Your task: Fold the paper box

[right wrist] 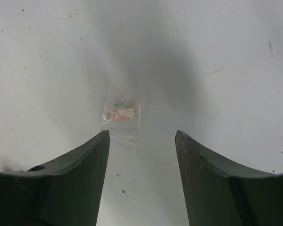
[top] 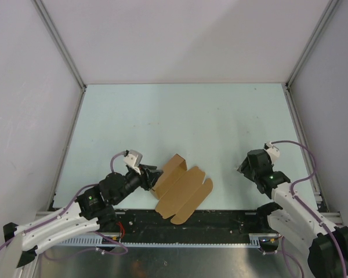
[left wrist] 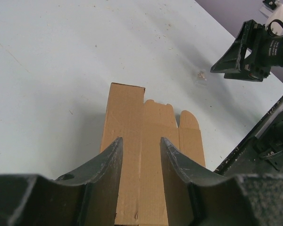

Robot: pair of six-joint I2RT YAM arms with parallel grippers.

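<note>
My left gripper (left wrist: 141, 140), fingers apart, hangs over the paper box (left wrist: 127, 108); my right gripper (right wrist: 141, 134), likewise apart, over a plastic scrap (right wrist: 121, 115).

**Your tally: four kinds, five things**

You have one paper box (top: 182, 188), a single piece of brown cardboard. You have two grippers, the left gripper (top: 155, 178) and the right gripper (top: 242, 168). Each has two fingers (right wrist: 80, 183), which gives you four in all. You also have one clear plastic scrap (right wrist: 121, 116), and one table (top: 185, 116) under everything.
</note>
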